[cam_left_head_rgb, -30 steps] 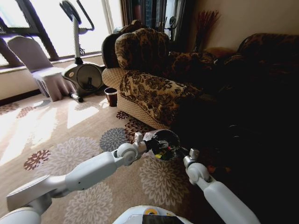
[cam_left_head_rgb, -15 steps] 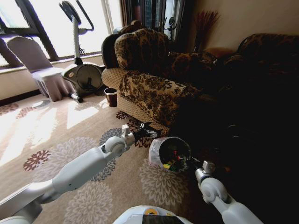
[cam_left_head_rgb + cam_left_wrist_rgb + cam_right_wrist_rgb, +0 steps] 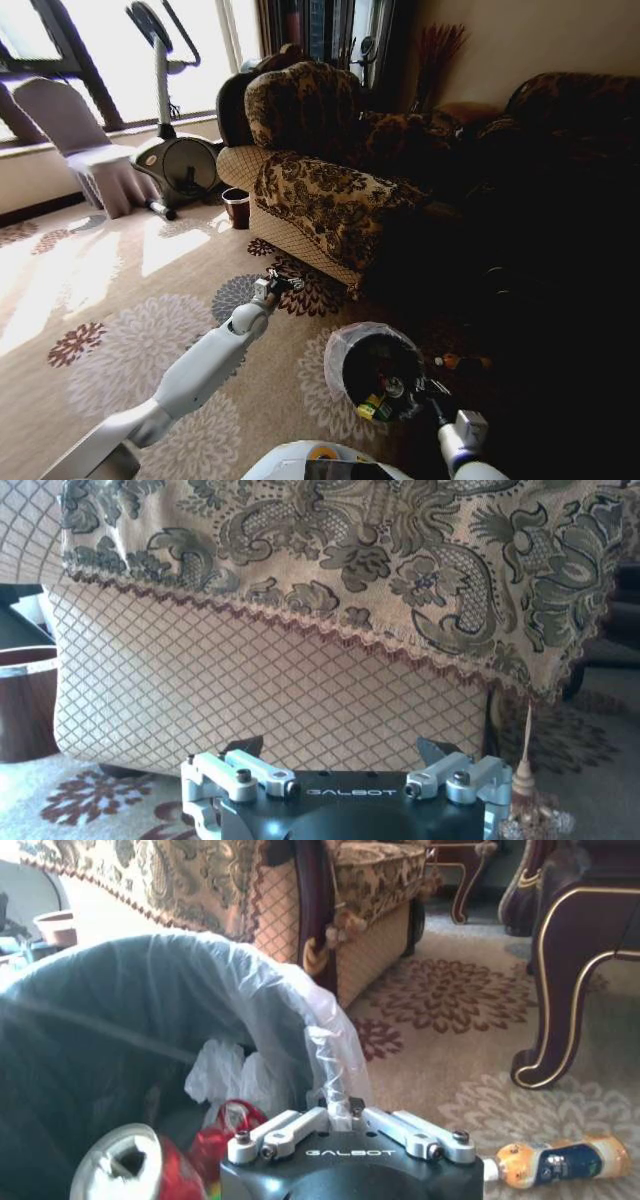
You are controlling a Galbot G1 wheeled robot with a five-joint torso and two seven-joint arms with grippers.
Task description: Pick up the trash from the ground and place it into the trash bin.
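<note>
At the near rim of the trash bin [image 3: 378,368], the right pincer [image 3: 338,1121] is closed on the bin's rim and plastic liner [image 3: 300,1020], its fingers pinched together over the bag's edge. The bin stands on the flowered carpet [image 3: 130,340] just in front of the robot, tilted slightly toward it. Inside lie a drinks can [image 3: 130,1170], a red scrap [image 3: 225,1129], crumpled white paper [image 3: 225,1069] and a yellow-green piece [image 3: 372,408].

Just beyond the bin, on the carpet at its right, lies a small bottle with a white cap [image 3: 560,1161], close to a dark carved furniture leg [image 3: 560,975]. It is not yet collected.

Farther from the bin, to its left and beyond it, the left pincer [image 3: 283,283] hangs low above the carpet, facing the skirt of the patterned sofa [image 3: 300,682]. Its fingers stand apart and hold nothing.

Well beyond the bin, past the sofa's far corner, a brown pot [image 3: 237,206] stands near an exercise bike [image 3: 175,150].

Judgement: the right arm is holding the bin for carrying, while litter remains out. The next move calls for the free left pincer to reach the bottle, or for bringing the bin alongside it; the liner may slip under the grip.
</note>
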